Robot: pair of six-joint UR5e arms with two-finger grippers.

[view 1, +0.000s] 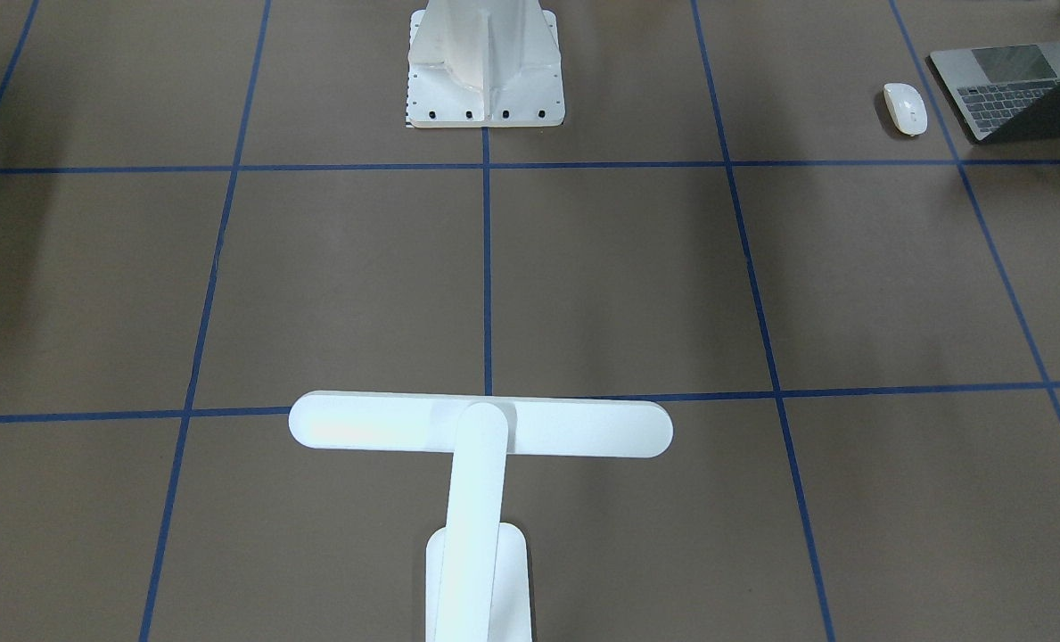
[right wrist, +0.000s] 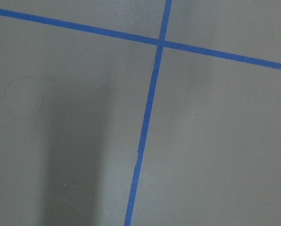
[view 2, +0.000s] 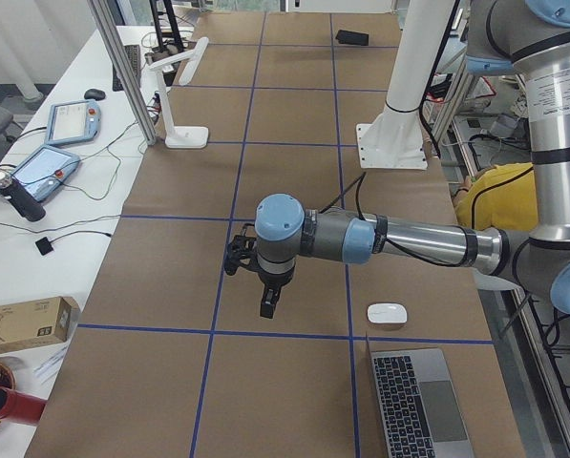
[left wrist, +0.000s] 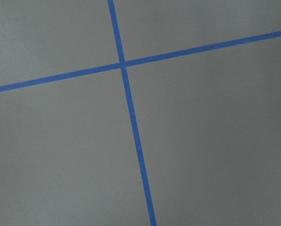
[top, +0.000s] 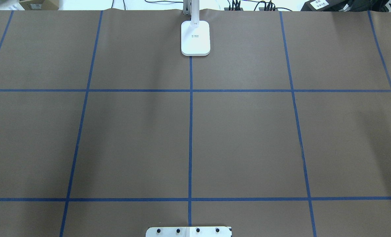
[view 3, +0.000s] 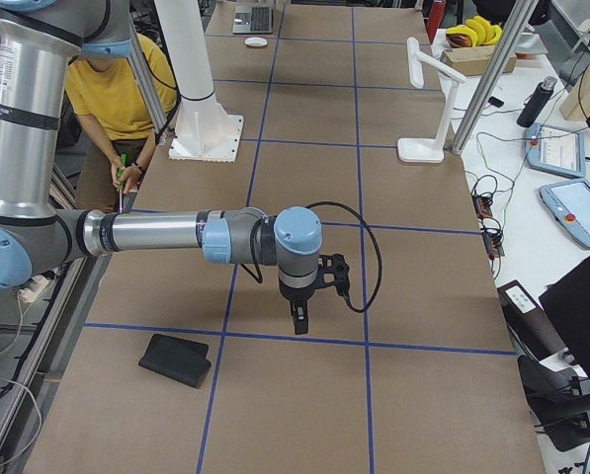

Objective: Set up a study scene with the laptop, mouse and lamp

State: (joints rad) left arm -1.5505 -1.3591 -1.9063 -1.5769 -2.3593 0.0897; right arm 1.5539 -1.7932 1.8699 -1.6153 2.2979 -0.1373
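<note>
Laptop (view 1: 1002, 89) sitting open at L end of table (view 1: 628, 285), robot-side corner. Lamp (view 1: 480, 428) standing at far edge, centre, bar head running crosswise. Mouse (view 1: 905, 108) lying just beside laptop, centre-ward. L gripper (view 2: 267, 307) hanging nearer both; they're lying back toward robot from it. R gripper (view 3: 300, 321) hanging well apart. Jaws: can't tell, either one.

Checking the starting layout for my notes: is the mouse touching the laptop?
No, the front-facing view shows the mouse lying beside the laptop with a visible gap between them.
</note>
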